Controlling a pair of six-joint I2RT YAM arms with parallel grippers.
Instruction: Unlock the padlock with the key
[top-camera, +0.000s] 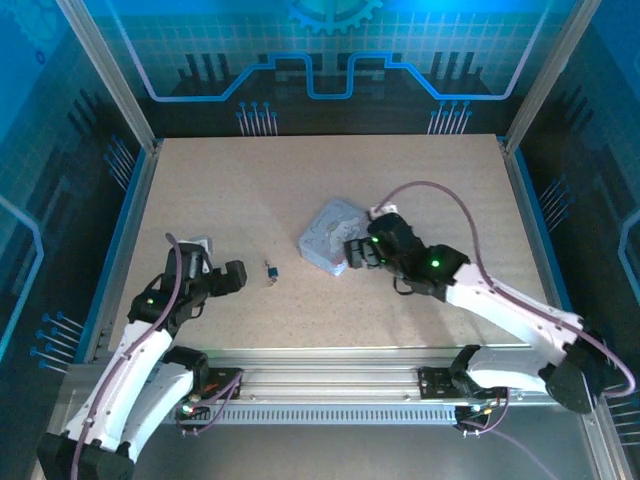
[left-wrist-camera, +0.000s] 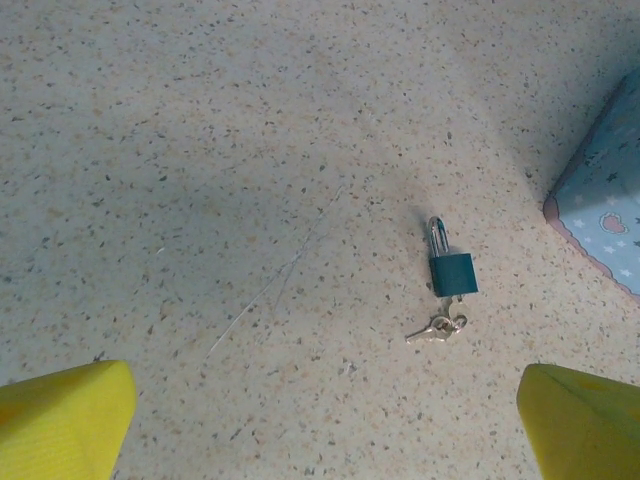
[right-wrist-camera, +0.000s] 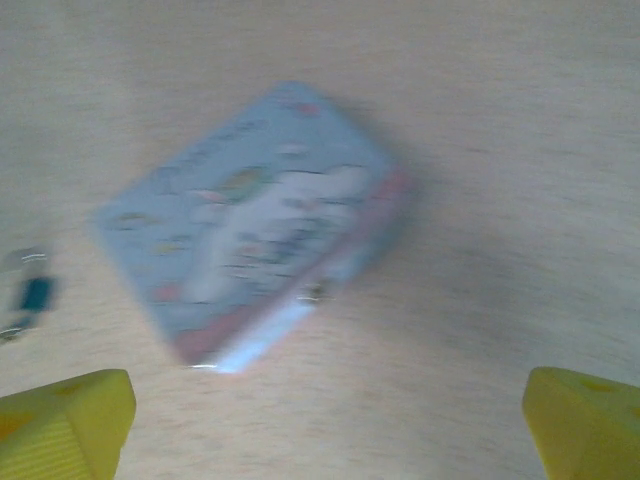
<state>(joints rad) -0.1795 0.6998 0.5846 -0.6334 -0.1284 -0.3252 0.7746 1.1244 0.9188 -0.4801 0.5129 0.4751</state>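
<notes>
The padlock (left-wrist-camera: 452, 270) is small, with a teal-blue body and a silver shackle, and it lies flat on the speckled table. The key (left-wrist-camera: 437, 328) is a tiny silver piece on a ring, resting against the lock's bottom end. In the top view the padlock (top-camera: 270, 272) sits just right of my left gripper (top-camera: 236, 277). That left gripper (left-wrist-camera: 325, 430) is open, its yellow fingertips (left-wrist-camera: 60, 420) wide apart above bare table, short of the lock. My right gripper (right-wrist-camera: 325, 430) is open too, hovering at the tin's near edge with nothing between its fingers. In this blurred right wrist view the padlock (right-wrist-camera: 35, 293) is at far left.
A light blue rectangular tin (top-camera: 330, 238) with cartoon print lies right of the lock, under my right gripper (top-camera: 352, 252); its corner (left-wrist-camera: 600, 220) shows at the right of the left wrist view. The tin (right-wrist-camera: 250, 220) lies askew. Frame posts and blue walls ring the table (top-camera: 300, 180).
</notes>
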